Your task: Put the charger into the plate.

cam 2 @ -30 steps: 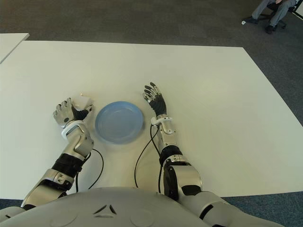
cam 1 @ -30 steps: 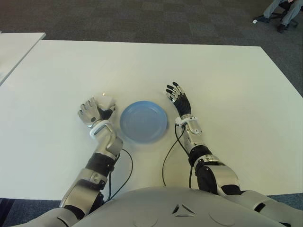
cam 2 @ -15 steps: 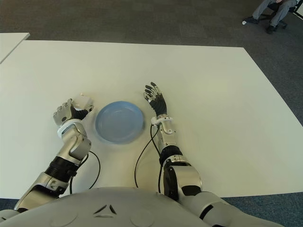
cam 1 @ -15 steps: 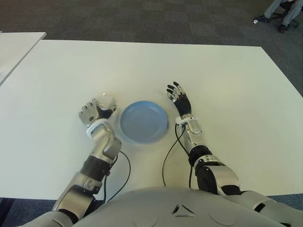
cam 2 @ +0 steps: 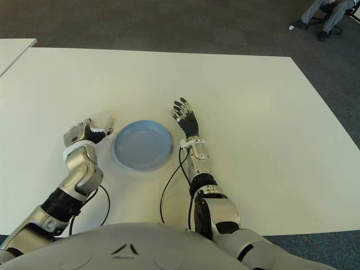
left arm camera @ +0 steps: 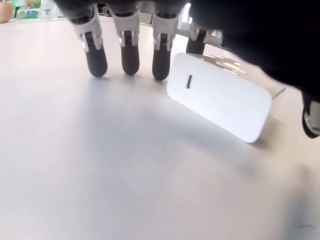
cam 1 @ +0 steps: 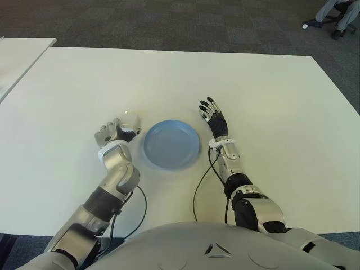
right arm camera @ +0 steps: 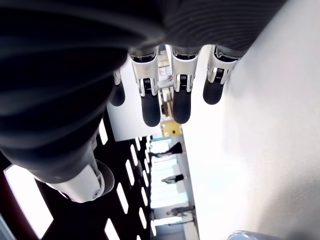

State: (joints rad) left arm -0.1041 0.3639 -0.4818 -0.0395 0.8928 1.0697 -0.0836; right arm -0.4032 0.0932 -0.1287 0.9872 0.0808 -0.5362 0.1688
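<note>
A broad white rectangular surface (cam 1: 169, 79) fills most of both eye views, smooth and matte. Beyond its far edge lies dark grey carpet floor (cam 1: 169, 22) with a faint chequered pattern of squares. At the far left a second white tabletop (cam 1: 22, 53) shows only by its corner, set apart from the main surface by a narrow strip of carpet. In the far right corner a seated person's legs (cam 1: 332, 11) in grey trousers and dark shoes appear (beside them the base of an office chair (cam 2: 326, 25), mostly cut off).

Left robot hand (cam 1: 114, 134) open; right robot hand (cam 1: 214, 117) spread flat.
</note>
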